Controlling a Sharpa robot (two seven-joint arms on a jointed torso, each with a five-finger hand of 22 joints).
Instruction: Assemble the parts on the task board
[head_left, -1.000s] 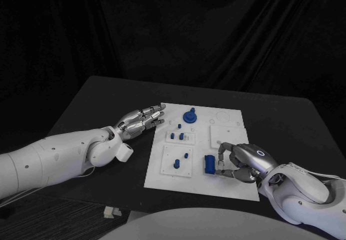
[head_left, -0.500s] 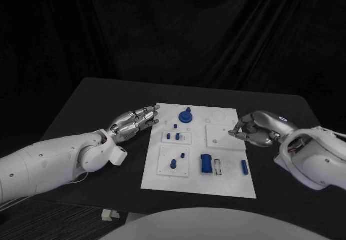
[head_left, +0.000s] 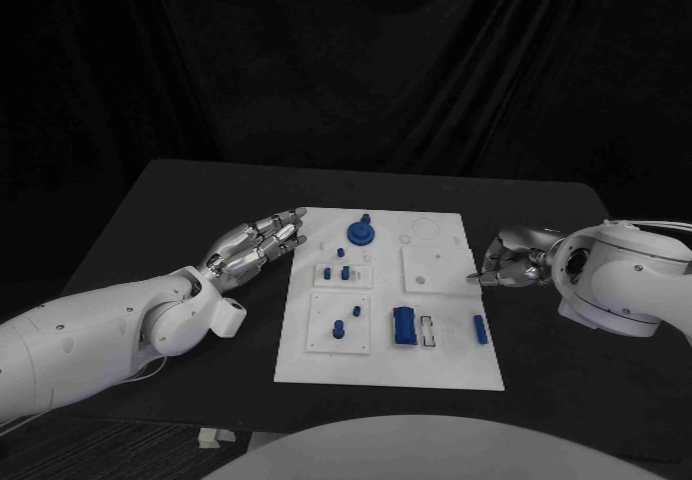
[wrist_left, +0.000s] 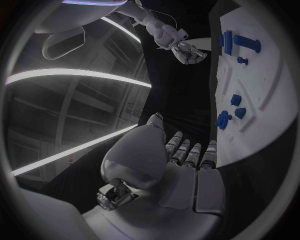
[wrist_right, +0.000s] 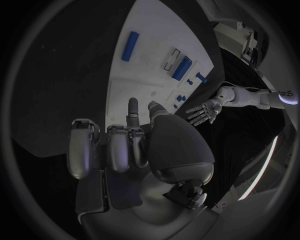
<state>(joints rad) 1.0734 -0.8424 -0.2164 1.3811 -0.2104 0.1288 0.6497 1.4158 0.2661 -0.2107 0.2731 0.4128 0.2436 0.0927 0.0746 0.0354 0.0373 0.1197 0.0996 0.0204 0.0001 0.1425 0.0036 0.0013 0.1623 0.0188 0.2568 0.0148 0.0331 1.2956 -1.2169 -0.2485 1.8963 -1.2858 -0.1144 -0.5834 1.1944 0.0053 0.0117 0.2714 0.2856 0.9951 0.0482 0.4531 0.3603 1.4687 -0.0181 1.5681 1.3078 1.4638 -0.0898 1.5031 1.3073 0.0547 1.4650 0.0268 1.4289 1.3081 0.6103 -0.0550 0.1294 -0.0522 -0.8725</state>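
We see the white task board (head_left: 433, 360) lying flat in the middle of the black tabletop (head_left: 173, 220), with our two hands on either side of it. Our left hand (head_left: 257, 244) lies just beside the board's left edge near its far corner, fingers stretched out flat and a little apart, holding nothing; from the left wrist view the fingertips (wrist_left: 187, 152) point along the board's edge without any part in them. Our right hand (head_left: 508, 263) sits at the board's right edge, about level with the square recessed plate (head_left: 430, 268); its fingers are curled inward, and in the right wrist view they fold toward the palm with one finger (wrist_right: 132, 107) reaching out over the board. We cannot make out anything pinched between them. On the board, a round blue knob with a peg (head_left: 358, 234) stands near the far left corner, and a few small blue pegs (head_left: 336, 272) stand below it in a small plate. Nearer the front, a blue pin and a small stud (head_left: 340, 327) rest in another square plate. To the right of these a thick blue block (head_left: 407, 325) stands beside a pale slot, and a slim blue bar (head_left: 479, 329) lies near the board's right edge, apart from the right hand.
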